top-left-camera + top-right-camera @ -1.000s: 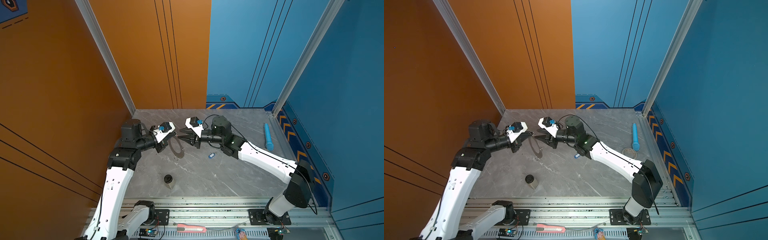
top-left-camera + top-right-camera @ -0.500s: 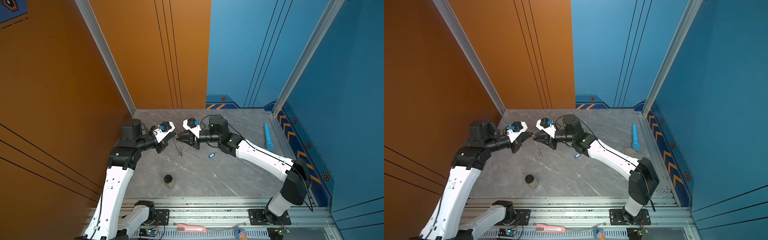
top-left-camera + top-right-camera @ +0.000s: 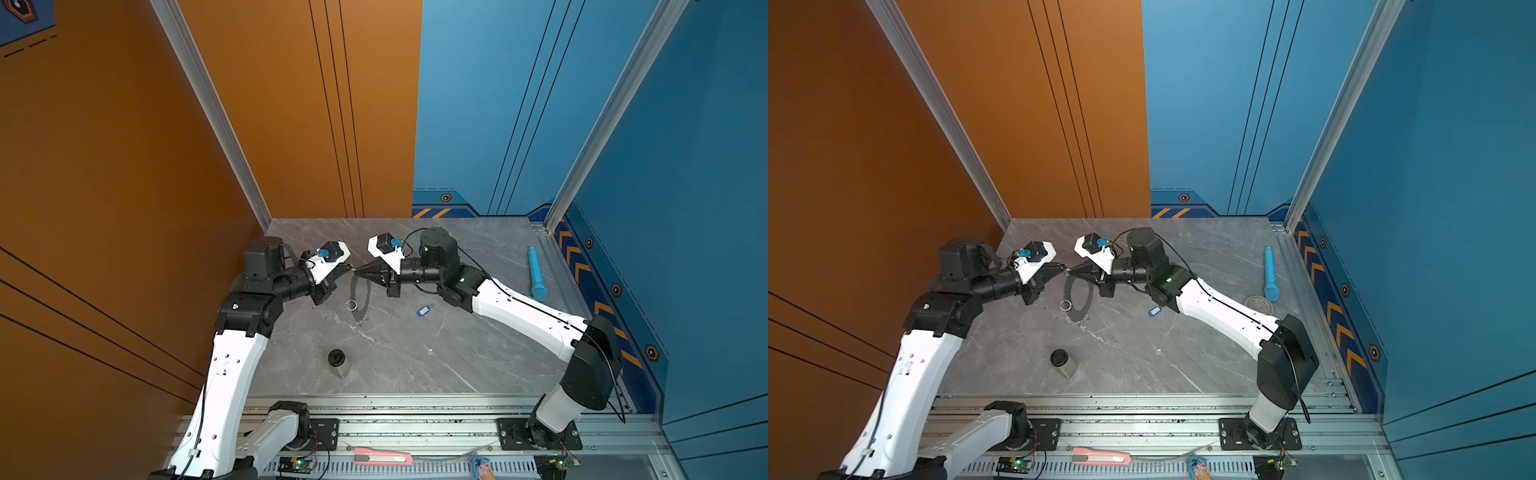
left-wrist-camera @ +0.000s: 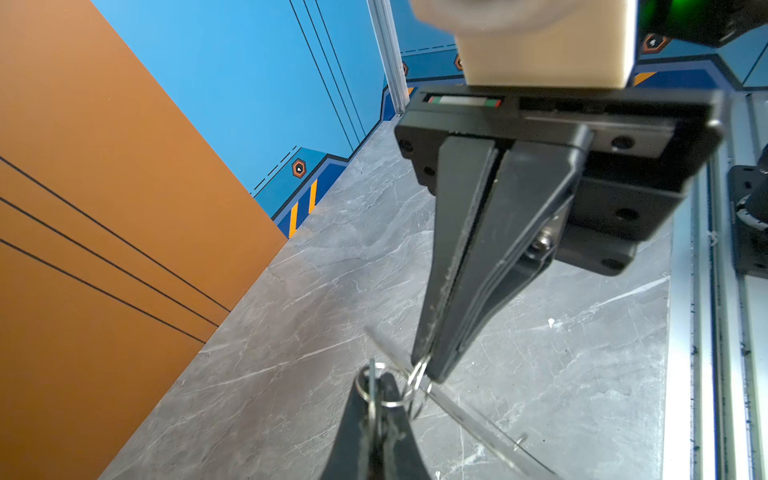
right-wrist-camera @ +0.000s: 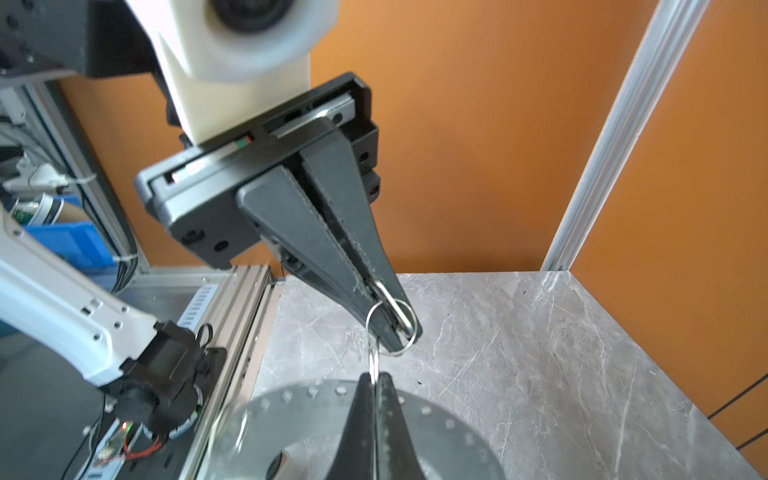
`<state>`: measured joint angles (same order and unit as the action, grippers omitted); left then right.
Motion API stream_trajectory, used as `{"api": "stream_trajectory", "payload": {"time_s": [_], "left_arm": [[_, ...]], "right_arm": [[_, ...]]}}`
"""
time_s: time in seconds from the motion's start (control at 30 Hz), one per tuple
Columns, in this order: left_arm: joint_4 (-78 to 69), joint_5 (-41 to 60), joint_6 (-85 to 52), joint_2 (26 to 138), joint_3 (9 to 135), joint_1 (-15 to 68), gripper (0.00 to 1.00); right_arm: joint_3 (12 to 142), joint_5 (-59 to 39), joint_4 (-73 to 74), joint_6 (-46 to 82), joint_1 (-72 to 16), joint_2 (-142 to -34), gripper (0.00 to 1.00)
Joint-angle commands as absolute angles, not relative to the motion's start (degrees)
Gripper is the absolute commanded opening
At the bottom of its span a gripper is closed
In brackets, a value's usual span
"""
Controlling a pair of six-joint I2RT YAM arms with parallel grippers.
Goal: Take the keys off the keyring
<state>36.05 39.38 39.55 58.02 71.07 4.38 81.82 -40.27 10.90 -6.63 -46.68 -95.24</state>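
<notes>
Both the left gripper (image 5: pixel 397 336) and the right gripper (image 4: pixel 434 371) were pinched shut on loops (image 5: pixel 392 322) at the keyring (image 5: pixel 436 432) rim, hanging it upright over the table (image 3: pixel 415 365), likely to work one loop off. The blue key (image 3: pixel 423 310) lay on the table, off the ring

Tall orange wall panels (image 3: pixel 104 145), scored with thin black lines, meet blue wall panels (image 3: pixel 685 166) at the back, with aluminium posts (image 3: pixel 210 108) in the corners. Yellow chevrons (image 3: pixel 579 266) on dark blue run along the foot of the blue side. The grey marbled tabletop (image 3: pixel 415 365) is edged in front by an aluminium rail (image 3: pixel 415 419). The light is even.
</notes>
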Motion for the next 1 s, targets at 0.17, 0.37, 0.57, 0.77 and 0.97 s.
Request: {"api": "stream_trajectory", "payload": {"time_s": [0.17,0.37,0.57,0.77,0.97], "left_arm": [[35.63,33.02,41.04,55.77,70.77,3.46,0.00],[35.59,35.69,40.34,56.45,69.32,3.40,0.00],[35.23,37.08,39.64,56.78,68.04,3.34,0.00],[35.12,39.35,38.42,57.39,68.03,3.85,0.00],[34.78,41.58,36.63,57.83,68.85,5.60,0.00]], "right_arm": [[73.92,-32.83,30.54,9.76,-46.58,-91.94,0.00],[72.31,-30.07,37.78,14.76,-48.18,-91.58,0.00],[71.30,-28.41,44.55,20.97,-48.60,-92.28,0.00],[71.20,-27.83,47.69,23.91,-49.73,-93.07,0.00],[70.75,-25.97,49.85,25.59,-50.89,-94.03,0.00]]}}
